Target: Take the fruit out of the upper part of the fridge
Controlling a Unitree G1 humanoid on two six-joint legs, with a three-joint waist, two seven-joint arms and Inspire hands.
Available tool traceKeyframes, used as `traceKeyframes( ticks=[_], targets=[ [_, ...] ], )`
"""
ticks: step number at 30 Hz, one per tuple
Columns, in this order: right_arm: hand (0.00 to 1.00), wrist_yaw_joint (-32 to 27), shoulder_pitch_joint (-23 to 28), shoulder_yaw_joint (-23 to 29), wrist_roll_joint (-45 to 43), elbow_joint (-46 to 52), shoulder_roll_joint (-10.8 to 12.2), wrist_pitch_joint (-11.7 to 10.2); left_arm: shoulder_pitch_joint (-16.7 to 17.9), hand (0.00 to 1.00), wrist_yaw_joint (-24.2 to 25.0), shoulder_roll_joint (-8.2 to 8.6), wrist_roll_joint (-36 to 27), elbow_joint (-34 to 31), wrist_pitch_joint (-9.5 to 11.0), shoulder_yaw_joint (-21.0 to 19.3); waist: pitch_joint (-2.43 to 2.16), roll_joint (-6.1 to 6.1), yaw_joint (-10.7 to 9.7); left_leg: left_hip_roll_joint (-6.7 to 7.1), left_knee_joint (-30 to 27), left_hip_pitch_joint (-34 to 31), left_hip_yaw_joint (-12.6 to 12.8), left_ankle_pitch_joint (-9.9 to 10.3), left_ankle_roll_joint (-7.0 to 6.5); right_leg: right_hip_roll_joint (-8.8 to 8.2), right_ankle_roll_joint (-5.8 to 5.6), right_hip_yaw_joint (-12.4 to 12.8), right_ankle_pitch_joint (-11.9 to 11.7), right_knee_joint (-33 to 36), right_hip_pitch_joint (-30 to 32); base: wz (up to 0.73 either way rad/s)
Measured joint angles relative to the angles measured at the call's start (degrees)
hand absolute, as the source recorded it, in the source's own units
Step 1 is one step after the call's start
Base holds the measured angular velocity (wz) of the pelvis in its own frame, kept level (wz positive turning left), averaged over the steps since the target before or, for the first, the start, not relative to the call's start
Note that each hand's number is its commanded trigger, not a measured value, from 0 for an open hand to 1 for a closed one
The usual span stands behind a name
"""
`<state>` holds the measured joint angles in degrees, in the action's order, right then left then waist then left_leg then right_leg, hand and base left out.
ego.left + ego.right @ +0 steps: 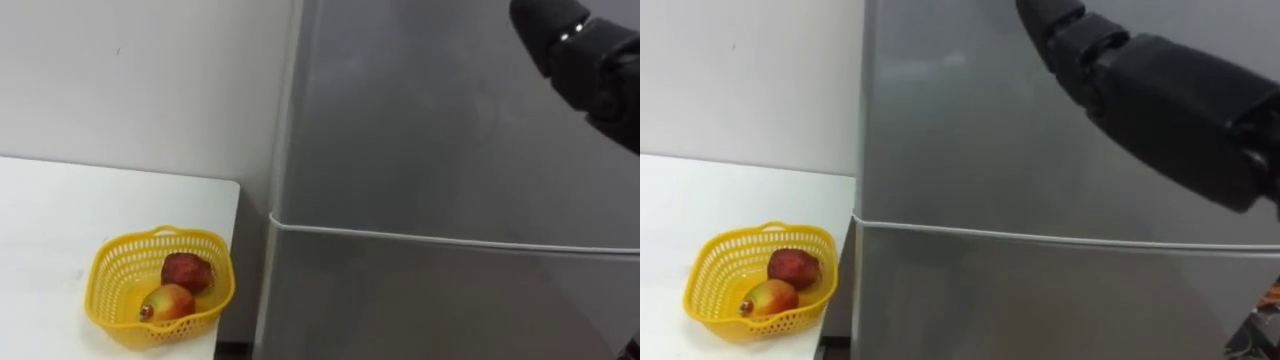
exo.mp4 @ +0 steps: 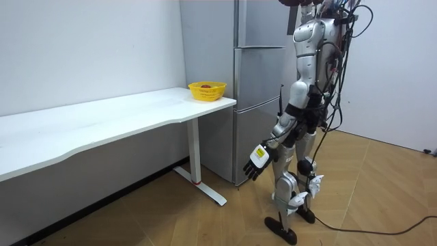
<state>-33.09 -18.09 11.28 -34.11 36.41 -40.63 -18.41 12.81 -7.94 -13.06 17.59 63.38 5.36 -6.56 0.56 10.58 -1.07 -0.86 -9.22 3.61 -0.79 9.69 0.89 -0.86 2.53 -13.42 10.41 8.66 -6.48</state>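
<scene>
The grey fridge (image 1: 430, 110) stands right in front of me with its upper door shut. A pale seam (image 1: 450, 242) divides it from the lower door (image 1: 430, 310), which is shut too. A jointed finger of my right hand (image 1: 1160, 100) reaches up across the upper door from the right to the top edge. In the room view I stand upright facing the fridge (image 2: 256, 102). My left hand (image 2: 258, 160) hangs at my side by the thigh, fingers relaxed and holding nothing.
A white table (image 1: 60, 220) adjoins the fridge on its left. At its corner sits a yellow basket (image 1: 110, 265) holding a red fruit (image 1: 186, 270) and a yellow-red fruit (image 1: 168, 302). Wooden floor (image 2: 382, 178) lies open behind me.
</scene>
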Motion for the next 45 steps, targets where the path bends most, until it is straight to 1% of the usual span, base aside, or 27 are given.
traceKeyframes(
  ticks=[3, 5, 7, 8, 11, 13, 15, 17, 19, 21, 22, 23, 24, 25, 26, 28, 29, 31, 32, 34, 35, 36, 37, 39, 40, 43, 45],
  targets=[
    [0.00, -0.4, 1.2, 0.5, -0.1, -0.6, 0.1, -1.3, -0.8, 0.00, 0.3, 0.52, 0.1, 0.8, 0.0, 0.0, -0.05, -0.60, -0.1, 0.01, 0.1, 0.0, 0.4, 0.0, -0.01, -0.05, -0.06, 0.2, 0.0, 0.0, 0.2, -0.06],
    [0.00, -1.0, 2.6, 1.9, -0.7, -1.7, 1.1, -1.7, -1.0, 0.00, 0.3, 0.53, 0.6, 0.9, 0.0, 0.0, -0.09, -0.69, -0.1, -0.02, 0.2, 0.0, 0.5, 0.0, -0.02, -0.03, -0.07, 0.4, 0.0, 0.0, 0.3, -0.05],
    [0.00, -2.8, 4.8, 4.2, -2.1, -3.4, 3.4, -1.6, -1.2, 0.00, 0.1, 0.52, 0.6, 1.1, 0.0, -0.1, -0.11, -0.70, -0.3, 0.02, 0.2, -0.1, 0.5, 0.0, -0.02, -0.06, -0.08, 0.4, 0.0, 0.0, 0.4, 0.00],
    [0.00, -3.4, 5.0, 4.8, -2.6, -4.1, 3.8, -1.7, -1.2, 0.00, 0.0, 0.52, 0.6, 1.5, 0.0, -0.1, -0.11, -0.74, -0.4, 0.03, 0.2, -0.1, 0.5, 0.0, -0.03, -0.04, -0.09, 0.4, 0.0, 0.0, 0.4, 0.00],
    [0.00, -5.8, 6.6, 9.9, -2.9, -8.1, 4.4, -1.9, -2.1, 0.00, -0.1, 0.60, 0.6, 3.1, -0.1, -0.7, -0.27, -0.77, -0.6, 0.06, 0.2, 0.1, 0.6, 0.1, -0.09, -0.06, -0.12, 0.5, 0.1, 0.0, 0.5, 0.00],
    [0.00, -8.5, 8.4, 13.6, -2.5, -10.7, 4.4, -1.8, -1.9, 0.00, -0.1, 0.58, 0.6, 3.1, -0.1, -1.3, -0.35, -0.72, -0.8, 0.04, 0.2, 0.1, 0.6, 0.1, -0.09, -0.05, -0.12, 0.5, 0.1, 0.0, 0.5, 0.00],
    [0.00, -10.6, 9.9, 15.1, -1.2, -12.5, 4.5, -1.8, -1.8, 0.00, -0.1, 0.52, 0.5, 3.2, -0.2, -1.3, -0.44, -0.93, -1.1, 0.03, 0.0, 0.1, 0.5, 0.1, -0.08, -0.07, -0.12, 0.6, 0.1, 0.0, 0.5, 0.00],
    [0.00, -12.1, 10.4, 16.3, -1.1, -15.3, 5.1, -1.7, -1.0, 0.00, -0.2, 0.55, 0.5, 3.3, -0.6, -1.2, -0.63, -1.26, -2.0, 0.07, 0.0, 0.0, 0.4, 0.1, -0.09, -0.14, -0.13, 0.4, 0.1, 0.1, 0.5, 0.02],
    [0.00, -13.5, 13.6, 19.8, 1.2, -18.4, 5.6, -1.4, -0.8, 0.00, -0.3, 0.57, 0.1, 3.4, -1.3, -1.3, -0.87, -1.83, -2.5, 0.06, -0.1, 0.0, 0.6, 0.2, -0.17, -0.17, -0.23, 0.3, 0.0, 0.1, 0.4, -0.02],
    [0.00, -13.9, 15.5, 20.8, 4.5, -20.8, 6.7, -0.7, -0.1, 0.00, -0.2, 0.62, 0.1, 3.4, -1.7, -1.1, -0.97, -2.41, -3.3, -0.01, -0.3, 0.2, 0.9, 0.4, -0.22, -0.15, -0.27, 0.5, 0.0, 0.1, 0.0, -0.03],
    [0.00, -14.3, 17.6, 21.8, 6.9, -22.4, 7.8, -0.2, 0.2, 0.00, -0.2, 0.73, 0.1, 3.3, -2.0, -1.1, -1.16, -2.82, -3.6, -0.07, -0.4, 0.2, 1.1, 0.5, -0.25, -0.12, -0.29, 0.6, 0.0, 0.1, 0.0, -0.04],
    [0.00, -14.5, 18.7, 22.2, 7.7, -23.3, 8.3, -0.1, 0.3, 0.00, -0.2, 0.77, 0.1, 3.2, -2.2, -1.1, -1.17, -2.96, -3.7, -0.09, -0.5, 0.3, 1.3, 0.6, -0.26, -0.13, -0.29, 0.7, 0.0, 0.2, 0.0, -0.09],
    [0.00, -14.7, 21.3, 22.1, 9.6, -24.9, 9.5, 0.9, 0.5, 0.00, -0.2, 0.80, 0.8, 3.1, -2.5, -1.1, -1.15, -3.40, -3.2, -0.18, -0.5, 0.4, 1.8, 0.6, -0.27, -0.15, -0.30, 0.9, 0.0, 0.4, 0.0, -0.17],
    [0.00, -14.8, 24.1, 21.4, 11.5, -26.1, 11.5, 1.9, 0.5, 0.00, -0.2, 0.80, 1.1, 3.1, -2.9, -1.1, -1.05, -3.71, -3.0, -0.30, -0.3, 0.7, 2.3, 0.7, -0.25, -0.18, -0.31, 1.6, 0.0, 0.5, 0.0, -0.19],
    [0.00, -14.7, 25.7, 21.1, 12.2, -27.0, 12.8, 2.3, 0.5, 0.00, -0.2, 0.81, 1.1, 3.1, -3.1, -1.2, -1.04, -3.77, -2.9, -0.34, -0.3, 0.8, 2.5, 0.7, -0.25, -0.20, -0.32, 1.9, 0.0, 0.4, 0.0, -0.18],
    [0.00, -13.7, 31.3, 19.5, 13.6, -31.3, 18.0, 4.2, 0.4, 0.00, -0.2, 1.00, 0.9, 2.6, -4.2, -1.2, -0.93, -4.46, -2.4, -0.51, -0.3, 1.0, 3.3, 0.7, -0.21, -0.04, -0.34, 2.7, 0.0, 0.3, 0.1, -0.16],
    [0.00, -13.6, 32.6, 18.8, 13.6, -32.6, 19.4, 4.7, 0.5, 0.00, -0.2, 1.08, 0.9, 2.4, -4.3, -1.2, -0.89, -4.58, -2.2, -0.52, -0.3, 1.0, 3.4, 0.7, -0.18, 0.01, -0.34, 2.9, 0.0, 0.3, 0.1, -0.13],
    [0.00, -12.9, 36.3, 14.2, 15.6, -39.3, 23.5, 5.9, 0.5, 0.00, -0.2, 1.17, 0.0, 2.4, -4.8, 0.2, -0.84, -5.60, -2.0, -0.51, -0.3, 1.0, 3.8, 0.8, -0.19, 0.03, -0.38, 3.3, 0.0, 0.2, 0.2, -0.08],
    [0.00, -12.4, 36.6, 12.9, 16.2, -41.6, 24.4, 6.0, 0.5, 0.00, -0.2, 1.22, 0.0, 2.4, -5.0, 0.7, -0.83, -5.89, -2.0, -0.50, -0.3, 1.0, 3.9, 0.8, -0.19, 0.06, -0.39, 3.4, 0.0, 0.3, 0.3, -0.09],
    [0.00, -8.9, 37.5, 8.5, 19.8, -49.7, 27.8, 7.7, 0.5, 0.00, -0.2, 2.23, 0.1, 2.6, -5.4, 1.1, -0.68, -7.11, -1.6, -0.40, -0.2, 1.1, 4.3, 0.8, -0.25, 0.18, -0.45, 3.9, -0.1, 0.3, 0.5, -0.09],
    [0.00, -8.0, 37.4, 7.7, 20.4, -51.7, 28.7, 7.9, 0.8, 0.00, -0.2, 2.59, 0.1, 2.6, -5.6, 1.0, -0.82, -7.32, -1.6, -0.38, -0.2, 1.1, 4.5, 0.9, -0.31, 0.09, -0.48, 4.0, -0.1, 0.2, 0.5, -0.05],
    [0.00, -6.3, 37.3, 6.8, 21.5, -56.0, 30.6, 8.2, 0.8, 0.00, -0.2, 3.25, 0.1, 2.6, -5.7, 0.5, -0.83, -8.12, -1.4, -0.32, -0.1, 1.2, 4.6, 0.9, -0.39, -0.05, -0.58, 3.9, 0.0, 0.2, 0.5, 0.00],
    [0.00, -4.7, 37.1, 5.8, 23.3, -60.4, 32.0, 8.6, 1.1, 0.00, -0.1, 3.56, 0.1, 2.3, -5.7, -0.1, -0.81, -8.55, -1.5, -0.26, -0.1, 1.3, 4.7, 0.9, -0.39, -0.07, -0.63, 3.9, 0.0, 0.1, 0.5, 0.00],
    [0.00, -1.9, 36.7, 4.1, 25.2, -66.8, 32.5, 9.3, 2.4, 0.00, 0.1, 3.55, 0.1, 0.7, -5.8, -0.2, -0.78, -8.73, -1.4, -0.25, -0.1, 1.7, 5.1, 0.9, -0.39, -0.16, -0.63, 3.9, 0.2, 0.0, 0.5, 0.00],
    [0.00, -0.4, 36.1, 2.8, 26.8, -71.1, 32.2, 9.4, 3.0, 0.00, 0.2, 3.53, 0.1, 0.1, -5.8, -0.2, -0.79, -8.65, -1.4, -0.25, -0.1, 1.7, 5.3, 0.9, -0.39, -0.40, -0.62, 3.9, 0.3, -0.1, 0.4, 0.00],
    [0.00, 4.7, 34.0, 0.7, 29.6, -81.7, 32.1, 10.0, 3.4, 0.00, 1.3, 3.61, 0.2, 0.1, -6.4, -0.1, -0.63, -8.12, -1.5, -0.13, -0.1, 2.0, 5.3, 0.9, -0.38, -0.56, -0.68, 3.7, 0.6, -0.2, -0.4, 0.03],
    [0.00, 7.5, 33.0, -0.2, 31.7, -87.2, 32.0, 11.1, 3.2, 0.00, 1.7, 3.76, 0.7, -0.6, -6.8, -0.2, -0.58, -7.97, -1.5, 0.01, -0.1, 2.0, 5.2, 0.9, -0.39, -0.67, -0.79, 3.5, 0.7, -0.5, -0.5, 0.10]
  ],
)
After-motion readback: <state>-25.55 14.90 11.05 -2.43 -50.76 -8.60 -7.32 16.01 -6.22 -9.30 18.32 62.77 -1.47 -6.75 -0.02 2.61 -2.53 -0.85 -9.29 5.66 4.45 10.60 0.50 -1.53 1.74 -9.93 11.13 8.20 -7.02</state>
